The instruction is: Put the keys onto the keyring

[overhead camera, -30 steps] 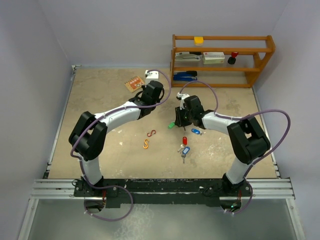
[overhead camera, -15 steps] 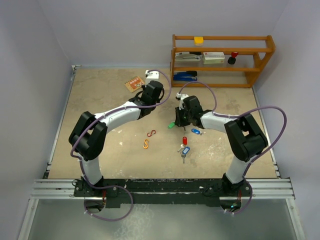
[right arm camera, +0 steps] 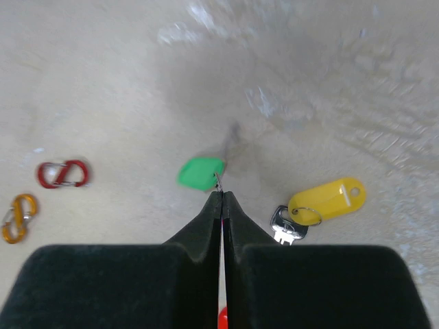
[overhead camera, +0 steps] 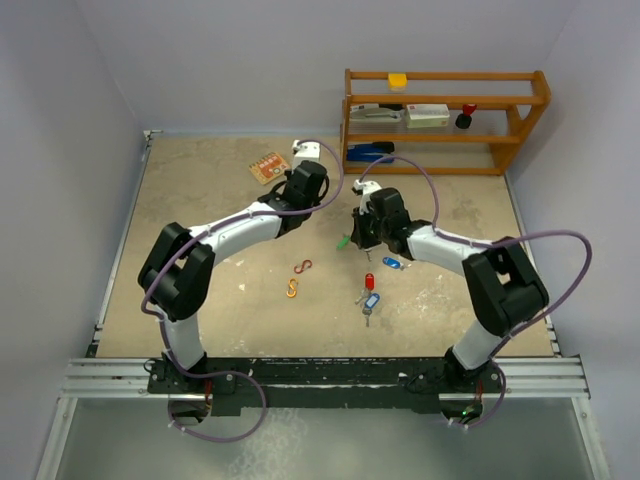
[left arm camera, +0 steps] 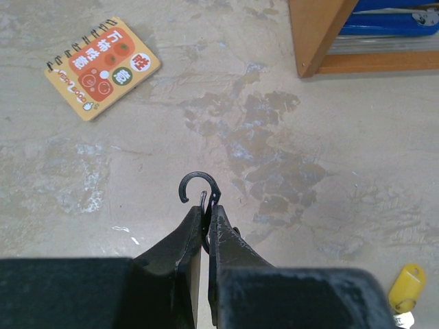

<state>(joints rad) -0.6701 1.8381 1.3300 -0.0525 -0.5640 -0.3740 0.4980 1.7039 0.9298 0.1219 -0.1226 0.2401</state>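
Left gripper [left arm camera: 207,207] pinched shut on the black keyring hook [left arm camera: 195,185], right gripper [right arm camera: 221,199] clamped on the green-tagged key [right arm camera: 201,173] by its ring, yellow-tagged key [right arm camera: 326,199] just beside on the table [right arm camera: 103,82], red-tagged key [overhead camera: 369,282] nearby

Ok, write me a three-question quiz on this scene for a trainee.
1. True or false: the left claw is shut on a black hook clip.
2. Which tag colour is on the key pinched by the right claw? A white, B green, C blue.
3. In the right wrist view, how many S-shaped clips lie on the table?
Key: 1 true. 2 B, the green-tagged key. 3 two, the red clip and the orange clip.
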